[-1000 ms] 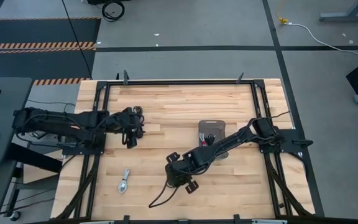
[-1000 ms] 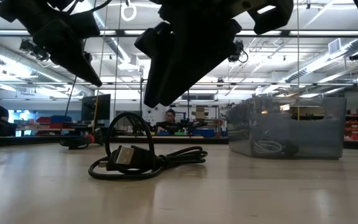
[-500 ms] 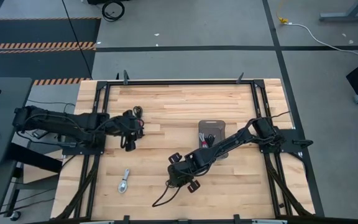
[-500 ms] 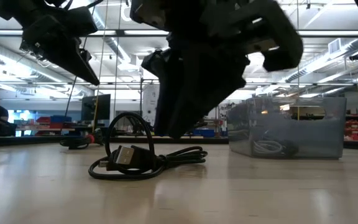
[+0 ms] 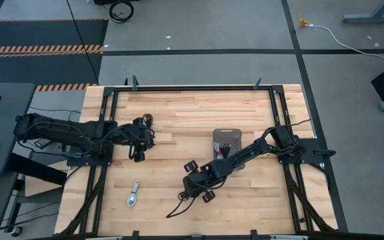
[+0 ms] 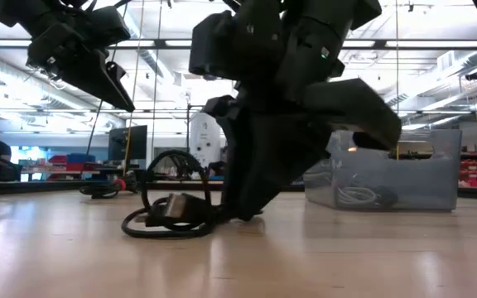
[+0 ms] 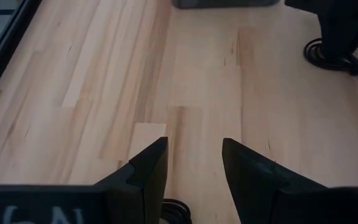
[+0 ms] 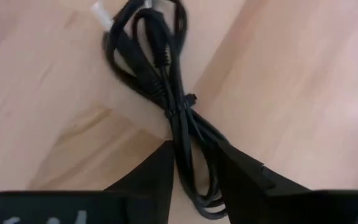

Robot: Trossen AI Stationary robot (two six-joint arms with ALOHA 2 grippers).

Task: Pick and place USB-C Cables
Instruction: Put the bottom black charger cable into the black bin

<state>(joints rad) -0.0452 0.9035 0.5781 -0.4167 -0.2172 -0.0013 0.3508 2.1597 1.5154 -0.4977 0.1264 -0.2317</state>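
Right gripper [image 8: 194, 168] lower now, astride coiled black cable [image 8: 166, 93].

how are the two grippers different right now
The right gripper is down at the table, its open fingers straddling a black cable. The left gripper hangs above bare wood, open around nothing. In the high view the right is near the table's middle, the left by the left edge. Both are dark and two-fingered.

Both arms [image 5: 65, 131] are matte black, built of chunky jointed segments with thin black wires strung along them (loosely looped near the joints). The fingers [image 7: 146, 171] are dark, wedge-shaped, angular blocks. The right gripper [image 6: 292, 116] has bulky housing with a small green light.
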